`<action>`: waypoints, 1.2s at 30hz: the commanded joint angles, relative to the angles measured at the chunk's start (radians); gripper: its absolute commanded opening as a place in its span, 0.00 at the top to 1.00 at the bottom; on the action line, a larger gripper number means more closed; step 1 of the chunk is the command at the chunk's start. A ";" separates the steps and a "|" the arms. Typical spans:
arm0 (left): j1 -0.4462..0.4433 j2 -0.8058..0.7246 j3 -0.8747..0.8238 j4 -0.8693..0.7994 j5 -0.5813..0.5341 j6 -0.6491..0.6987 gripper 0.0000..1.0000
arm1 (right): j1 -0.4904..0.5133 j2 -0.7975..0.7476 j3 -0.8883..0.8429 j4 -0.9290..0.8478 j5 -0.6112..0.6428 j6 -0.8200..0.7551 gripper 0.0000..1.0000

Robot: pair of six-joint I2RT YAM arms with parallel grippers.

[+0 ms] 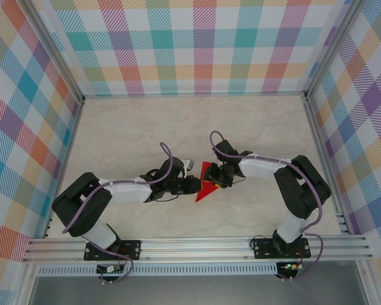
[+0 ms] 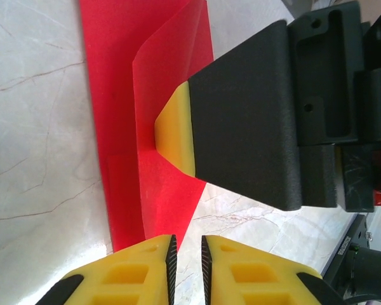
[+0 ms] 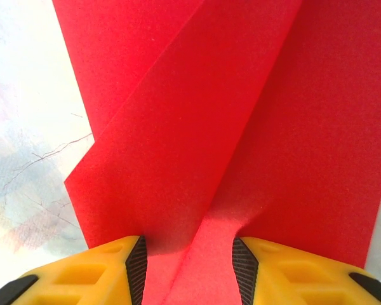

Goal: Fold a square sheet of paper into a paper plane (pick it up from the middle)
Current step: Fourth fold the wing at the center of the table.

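Right tool (image 3: 189, 254) half-wide astride fold (raised crease) of red sheet (image 3: 197, 127), left tool (image 2: 187, 244) narrow, empty

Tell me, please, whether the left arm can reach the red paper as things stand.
Probably yes: the left gripper sits at the edge of the red paper, nothing between them; the right gripper straddles only its raised fold.

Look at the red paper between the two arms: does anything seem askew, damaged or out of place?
No tear or spill shows. The red paper is only partly folded, and one flap arches up off the sheet instead of lying pressed flat, so the fold looks loose.
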 commanded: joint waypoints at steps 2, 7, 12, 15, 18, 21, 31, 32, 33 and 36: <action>-0.010 0.030 0.017 0.018 0.013 -0.024 0.80 | -0.006 0.056 -0.009 -0.084 0.065 0.014 0.56; -0.010 0.043 0.031 0.016 0.013 -0.036 0.80 | -0.005 0.063 -0.006 -0.094 0.068 0.018 0.55; -0.009 0.053 0.038 0.036 0.028 -0.026 0.83 | -0.006 0.071 -0.002 -0.101 0.068 0.017 0.54; -0.009 0.057 0.049 0.011 0.018 -0.012 0.84 | -0.006 0.080 0.003 -0.105 0.066 0.021 0.54; -0.009 0.078 0.064 0.006 0.032 -0.010 0.85 | -0.006 0.095 0.013 -0.118 0.065 0.025 0.53; -0.010 0.099 0.074 0.005 0.037 -0.011 0.86 | -0.006 0.107 0.018 -0.126 0.064 0.029 0.53; -0.009 0.124 0.088 -0.054 -0.016 -0.005 0.90 | -0.005 0.118 0.017 -0.146 0.083 0.033 0.53; -0.010 0.128 0.088 -0.053 -0.015 -0.006 0.90 | -0.006 0.120 0.018 -0.149 0.088 0.033 0.53; -0.009 0.129 0.088 -0.051 -0.014 -0.006 0.90 | -0.005 0.120 0.018 -0.153 0.091 0.033 0.53; -0.009 0.137 0.090 -0.051 -0.010 -0.008 0.90 | -0.006 0.125 0.018 -0.160 0.099 0.034 0.54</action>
